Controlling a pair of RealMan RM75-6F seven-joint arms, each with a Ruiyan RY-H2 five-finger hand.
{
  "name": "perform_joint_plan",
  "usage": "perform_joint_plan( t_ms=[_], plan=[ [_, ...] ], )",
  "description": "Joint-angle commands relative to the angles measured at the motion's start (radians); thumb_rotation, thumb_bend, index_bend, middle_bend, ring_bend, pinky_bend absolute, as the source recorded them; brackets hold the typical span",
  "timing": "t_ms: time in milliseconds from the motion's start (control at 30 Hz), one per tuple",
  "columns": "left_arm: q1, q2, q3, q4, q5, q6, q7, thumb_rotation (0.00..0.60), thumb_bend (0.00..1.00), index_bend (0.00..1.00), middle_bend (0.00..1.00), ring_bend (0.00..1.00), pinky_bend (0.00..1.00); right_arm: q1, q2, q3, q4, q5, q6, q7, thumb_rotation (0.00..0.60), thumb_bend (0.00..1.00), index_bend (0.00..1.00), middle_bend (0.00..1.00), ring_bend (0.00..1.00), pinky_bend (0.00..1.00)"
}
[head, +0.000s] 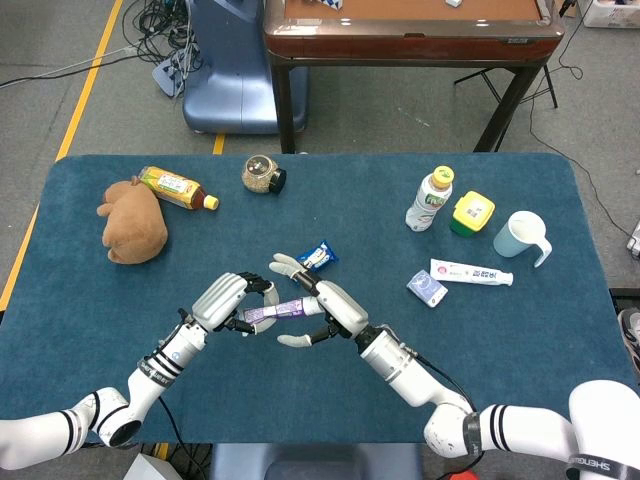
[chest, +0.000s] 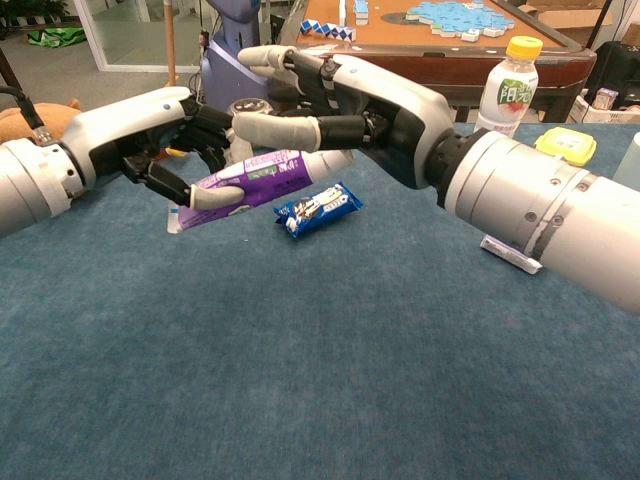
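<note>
My left hand (head: 230, 299) (chest: 168, 140) grips the flat tail end of a purple and white tube (head: 287, 308) (chest: 262, 176) and holds it level above the blue table (head: 90, 330). My right hand (head: 322, 304) (chest: 345, 96) faces it with fingers spread, its palm at the tube's cap end. One long finger lies just over the tube; I cannot tell whether it touches. A blue snack packet (head: 318, 255) (chest: 317, 208) lies on the cloth just beyond the two hands.
At back left lie a brown plush toy (head: 133, 225), a tea bottle (head: 178, 187) and a small jar (head: 263, 175). To the right are a water bottle (head: 429, 200), yellow box (head: 472, 212), pale mug (head: 522, 237), toothpaste box (head: 472, 273) and small purple pack (head: 427, 288).
</note>
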Motion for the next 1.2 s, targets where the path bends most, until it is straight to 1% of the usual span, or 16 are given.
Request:
perform_joint_plan(
  t_ms=[33,267,600,1200],
  plan=[
    [-0.001,-0.002,-0.001,-0.002,0.000,0.001,-0.003,0.600,0.40,0.61,0.66,0.45,0.39,0.005,-0.007,0.003,0.005,0.005,-0.005,-0.001,0.459,0.00,0.00,0.00,0.00,0.00],
    [-0.002,-0.004,-0.007,-0.001,-0.006,-0.001,-0.006,0.600,0.40,0.61,0.66,0.45,0.39,0.015,-0.029,0.008,0.027,0.004,-0.007,0.025,0.460,0.00,0.00,0.00,0.00,0.00],
    [-0.006,-0.005,-0.019,-0.011,-0.018,-0.006,-0.044,0.600,0.40,0.61,0.66,0.45,0.39,0.011,-0.077,0.010,0.079,-0.035,0.058,0.099,0.459,0.00,0.00,0.00,0.00,0.00],
    [-0.009,0.003,-0.032,-0.023,-0.033,-0.018,-0.071,0.600,0.40,0.61,0.67,0.45,0.40,0.021,-0.117,0.000,0.126,-0.069,0.096,0.168,0.458,0.00,0.00,0.00,0.00,0.00]
  ],
)
